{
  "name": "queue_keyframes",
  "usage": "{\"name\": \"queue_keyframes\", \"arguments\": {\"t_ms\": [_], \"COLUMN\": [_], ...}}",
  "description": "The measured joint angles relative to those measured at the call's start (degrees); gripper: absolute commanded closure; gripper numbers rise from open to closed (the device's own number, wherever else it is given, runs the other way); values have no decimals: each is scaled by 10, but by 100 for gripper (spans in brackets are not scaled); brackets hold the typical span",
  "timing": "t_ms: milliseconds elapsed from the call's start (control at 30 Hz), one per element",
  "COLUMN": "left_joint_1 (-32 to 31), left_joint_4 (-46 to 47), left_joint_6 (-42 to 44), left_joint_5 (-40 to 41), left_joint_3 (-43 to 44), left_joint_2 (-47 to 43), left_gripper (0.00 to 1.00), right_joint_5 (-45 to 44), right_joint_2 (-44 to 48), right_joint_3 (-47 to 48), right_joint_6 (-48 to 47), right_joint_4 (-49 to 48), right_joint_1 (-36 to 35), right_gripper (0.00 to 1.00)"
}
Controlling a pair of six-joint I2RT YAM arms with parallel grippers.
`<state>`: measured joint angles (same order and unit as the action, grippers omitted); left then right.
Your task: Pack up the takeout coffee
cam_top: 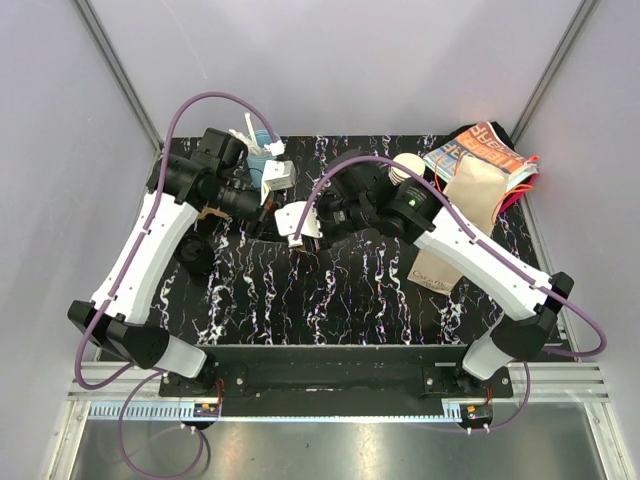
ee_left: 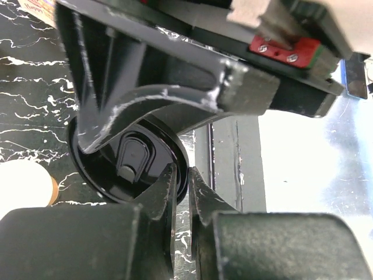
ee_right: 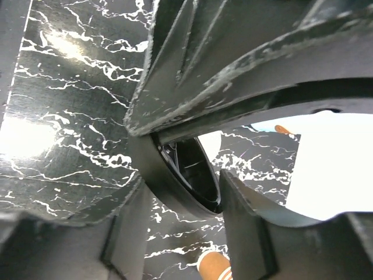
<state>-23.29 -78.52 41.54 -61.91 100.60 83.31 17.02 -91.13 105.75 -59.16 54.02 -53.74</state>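
Lid (ee_left: 131, 160), black: rim pinched in left claw (ee_left: 182, 175); right claw (ee_right: 183, 175) half-closed astride it, hold unclear; centre before releasing.

overhead overview, both wrist views near lid (ee_left: 131, 160)

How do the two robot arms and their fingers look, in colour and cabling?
Both the left arm and the right arm have white shells over black joints. A purple cable loops along each. The fingers are black, scuffed with whitish scratches. A green light glows on the right arm.
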Motion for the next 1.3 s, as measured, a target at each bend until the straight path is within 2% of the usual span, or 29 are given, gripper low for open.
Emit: {"name": "queue_keyframes", "arguments": {"t_ms": [33, 67, 133, 167, 267, 300, 400, 633, 933, 1300], "left_joint_1": [1, 1, 2, 2, 2, 0, -1, -1, -5, -12], "left_joint_4": [0, 0, 1, 6, 12, 11, 9, 5, -5, -5], "left_joint_6": [0, 0, 0, 2, 1, 0, -7, -28, -9, 41], "left_joint_5": [0, 2, 4, 5, 2, 2, 2, 27, 36, 12], "left_joint_3": [0, -1, -2, -2, -2, -2, -2, 19, 70, 9], "left_joint_2": [0, 0, 0, 0, 0, 0, 0, 2, 14, 27], "left_gripper": [88, 80, 74, 70, 57, 50, 40, 23, 17, 16], "right_joint_5": [0, 0, 1, 4, 6, 7, 9, 35, 65, 134], "right_joint_2": [0, 1, 3, 4, 8, 9, 20, 54, 82, 61], "right_joint_3": [-1, -3, -10, -14, -26, -29, -40, -49, -61, -70], "right_joint_6": [1, 2, 7, 12, 26, 31, 49, 86, 137, 179], "right_joint_4": [3, 4, 12, 17, 14, 11, 11, 14, 21, 35], "right_joint_1": [0, 0, -1, -2, -7, -7, -6, -6, -4, 36], "right_gripper": [55, 60, 82, 86, 87, 87, 87, 86, 86, 85]}}
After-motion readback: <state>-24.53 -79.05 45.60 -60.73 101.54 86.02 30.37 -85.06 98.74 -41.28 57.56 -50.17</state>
